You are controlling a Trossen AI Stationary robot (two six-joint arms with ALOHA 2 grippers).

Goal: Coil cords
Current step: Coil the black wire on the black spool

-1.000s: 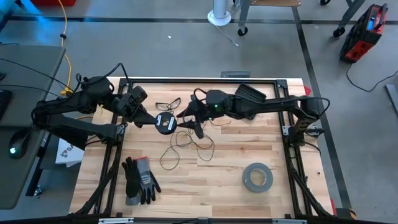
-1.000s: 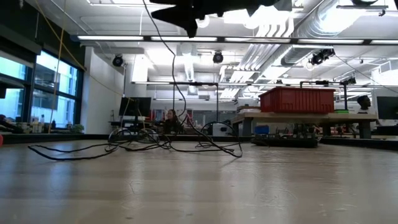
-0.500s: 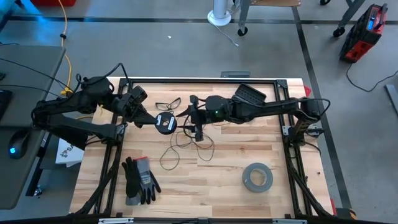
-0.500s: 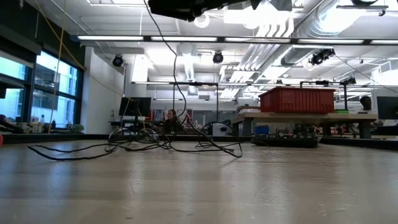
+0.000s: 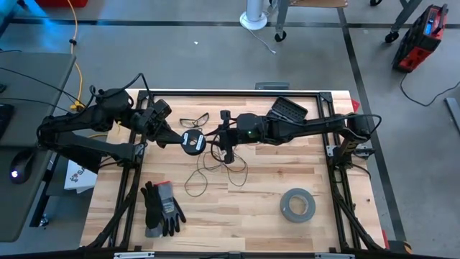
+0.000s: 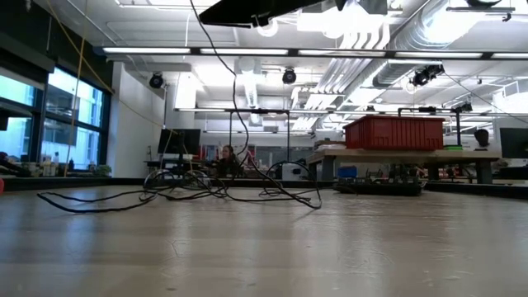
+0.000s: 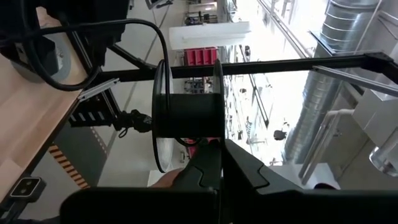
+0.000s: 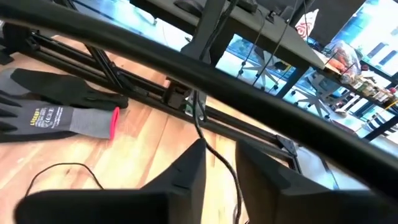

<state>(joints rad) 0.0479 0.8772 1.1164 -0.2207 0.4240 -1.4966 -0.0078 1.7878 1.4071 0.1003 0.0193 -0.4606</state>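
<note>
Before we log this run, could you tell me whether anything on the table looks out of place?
Most of the cord still lies in a loose tangle on the table instead of on the spool; nothing looks spilled or damaged.

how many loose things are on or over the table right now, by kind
cord: 1
spool: 1
safety glasses: 1
gloves: 2, lying together
grey tape roll: 1
black ridged pad: 1
total: 7
</note>
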